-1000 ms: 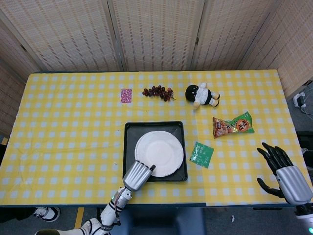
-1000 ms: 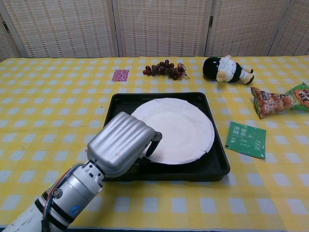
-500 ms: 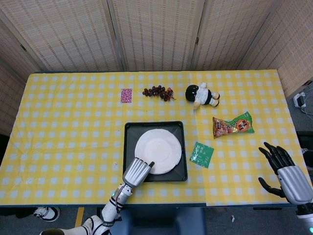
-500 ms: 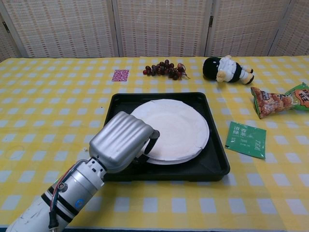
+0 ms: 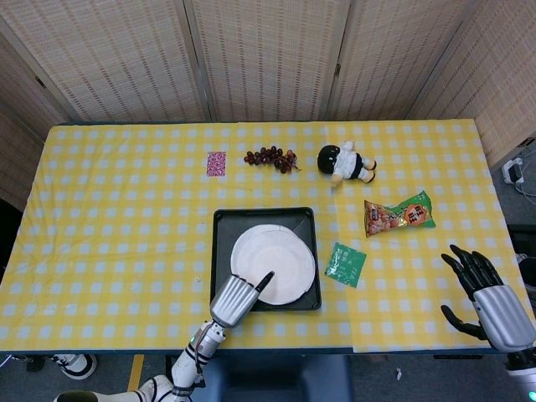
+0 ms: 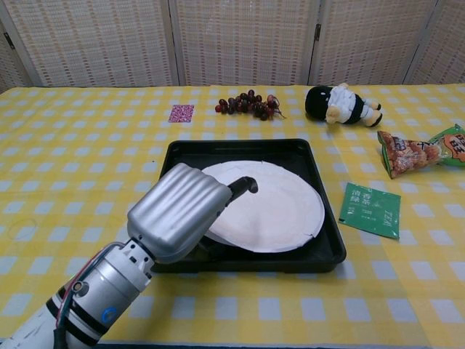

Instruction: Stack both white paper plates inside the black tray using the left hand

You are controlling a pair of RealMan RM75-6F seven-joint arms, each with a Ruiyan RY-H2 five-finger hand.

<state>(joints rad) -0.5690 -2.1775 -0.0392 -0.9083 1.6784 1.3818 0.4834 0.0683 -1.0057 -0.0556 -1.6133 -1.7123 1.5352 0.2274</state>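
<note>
My left hand (image 6: 178, 211) sits at the near-left corner of the black tray (image 6: 314, 176), and this is where the change is. Half a second ago its fingers were curled over the near-left rim of the top plate; now one finger (image 6: 245, 187) pokes out straight above the white surface, and the rest are hidden behind the back of the hand, so I cannot tell whether anything is pinched. From the head view the hand (image 5: 237, 299) lies over the tray's near-left edge with that finger (image 5: 265, 280) reaching onto the paper.

The white paper plates (image 6: 269, 211) have shifted with it. A second ago the top one was tipped up and hanging toward the tray's right side; now both lie flatter, inside the tray, the upper slightly offset from the lower so that a second rim (image 5: 251, 232) shows at the far left. I read that as the second plate set down and the stack nearly done; what remains, I judge, is to lift my hand clear without dragging the top plate.

Further right, the green sachet (image 5: 345, 265) lies on the desk (image 5: 117, 209) just beside the tray, unmoved. My right hand (image 5: 490, 300) hovers over the desk's near-right corner, fingers spread, holding nothing, much as before.
</note>
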